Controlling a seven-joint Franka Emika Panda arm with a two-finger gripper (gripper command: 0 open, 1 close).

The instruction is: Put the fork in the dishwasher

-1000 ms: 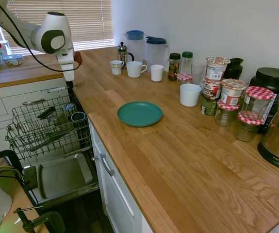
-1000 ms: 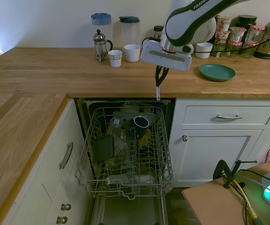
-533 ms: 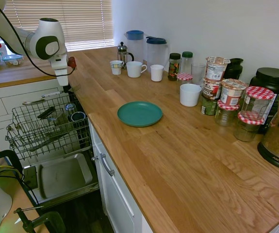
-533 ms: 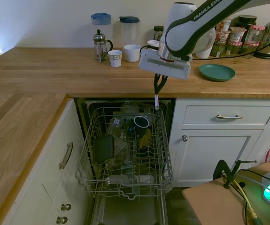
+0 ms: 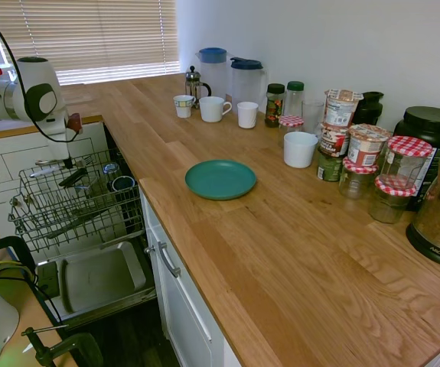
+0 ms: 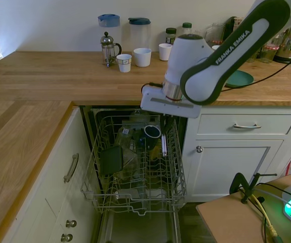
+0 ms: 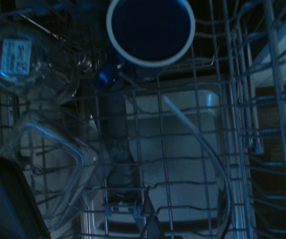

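Claw (image 6: 165, 121) of the white robot arm hung low over the pulled-out wire rack (image 6: 135, 162) of the open dishwasher (image 6: 135, 223), pinched shut on the fork (image 6: 164, 144). In the second exterior view the fork was held roughly level in the claw, its pale slim length already among the rack's upper wires, at the right side of the basket and just beside a dark blue mug (image 6: 152, 132).

Judging by this, the task was well along but not finished: the fork had left the table (image 6: 59, 76) and reached the dishwasher, yet it was not released. What seemed left was a short lowering into a gap between the wires, then letting go and lifting clear.

The arm reached in from the right in that view, its thick white elbow bent above the table edge and its flat wrist plate level, so the claw pointed straight down. In the first exterior view the wrist sat at the far left over the rack, with the fork itself too small to make out.

The wrist view was dark and blue-tinted; it looked down on the mug's round rim, a clear plastic container (image 7: 48, 164) and the grid of wires.

A teal plate (image 5: 220, 179) lay bare on the table, well apart from the arm.
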